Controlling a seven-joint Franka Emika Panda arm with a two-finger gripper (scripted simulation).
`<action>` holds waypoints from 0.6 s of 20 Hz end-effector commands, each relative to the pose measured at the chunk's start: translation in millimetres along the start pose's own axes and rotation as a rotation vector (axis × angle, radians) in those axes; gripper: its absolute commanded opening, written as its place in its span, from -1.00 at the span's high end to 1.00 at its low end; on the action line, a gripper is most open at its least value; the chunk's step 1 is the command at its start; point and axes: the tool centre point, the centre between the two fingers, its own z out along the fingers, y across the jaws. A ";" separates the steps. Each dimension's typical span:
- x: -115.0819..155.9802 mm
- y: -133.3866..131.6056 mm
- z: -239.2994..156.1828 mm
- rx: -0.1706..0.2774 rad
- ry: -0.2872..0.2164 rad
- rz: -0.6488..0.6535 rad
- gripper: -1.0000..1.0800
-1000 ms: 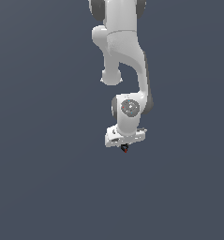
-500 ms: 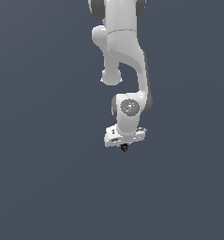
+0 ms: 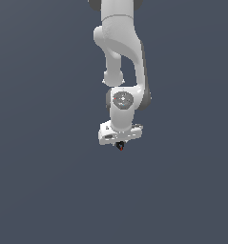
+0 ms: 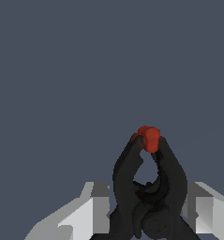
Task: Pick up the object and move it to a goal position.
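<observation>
the white panda arm (image 3: 120, 57) hung down from the top of the exterior view, its wrist pointing straight downward over a plain dark grey-blue ground (image 3: 39, 190). at its lower end sat the white gripper (image 3: 119, 144), a broad flat block with the small black clamp (image 3: 119, 145) poking out just beneath it. the clamp looked tiny against the gripper body, and only a dark nub with a speck of red at its lower end could be made out from that side.

the wrist view showed the clamp (image 4: 148, 187) far closer. two black curved arms rose from a thick dark base and met at a red tip (image 4: 147, 137), leaving a narrow teardrop gap between them. lower down the black body spread outward into splayed prongs that ran off the edge of the picture. on either side of the base stood the pale grey fingers (image 4: 97, 211) of the gripper (image 4: 148, 211), one on each flank, beside the black body with a strip of ground to be seen between the left one and the clamp. so the claw was set wide and held the clamp between its fingers, red tip pointing away from the wrist.

nothing but the flat grey-blue ground (image 4: 62, 70) lay beyond the clamp, and whether the clamp touched that ground could not be told from either view.
</observation>
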 end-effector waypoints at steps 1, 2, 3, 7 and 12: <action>-5.1 15.8 -18.1 0.000 0.001 0.001 1.00; -7.6 23.0 -26.4 0.000 0.001 0.001 1.00; -10.2 30.6 -35.2 0.000 0.001 0.001 1.00; -21.4 63.3 -73.4 0.000 0.002 0.001 1.00; -34.8 104.5 -121.5 0.001 0.002 0.001 1.00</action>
